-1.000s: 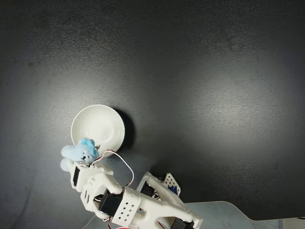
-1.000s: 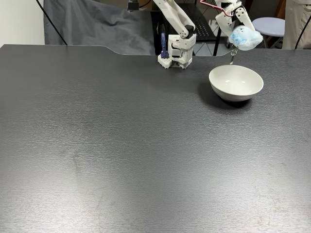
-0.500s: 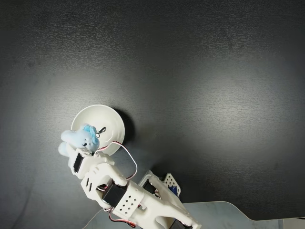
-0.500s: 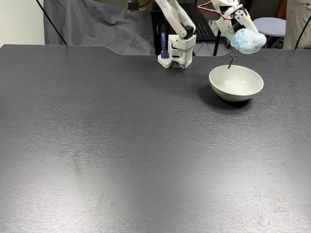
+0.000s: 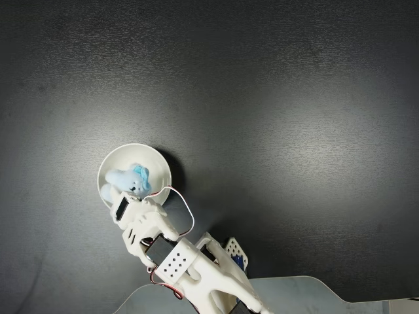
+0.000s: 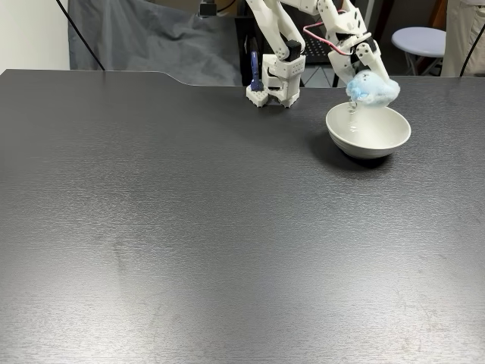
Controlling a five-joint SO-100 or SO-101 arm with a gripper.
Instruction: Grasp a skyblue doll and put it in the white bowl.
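1. a big dark table takes up most of the room in both fixed views.
2. a dark cloth hangs behind it.
3. a white wall stands at the left.
4. a round stool sits at the back right.

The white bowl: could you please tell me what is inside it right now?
Over the white bowl, the gripper holds the blue doll just above the rim; the doll hides part of the bowl's inside.
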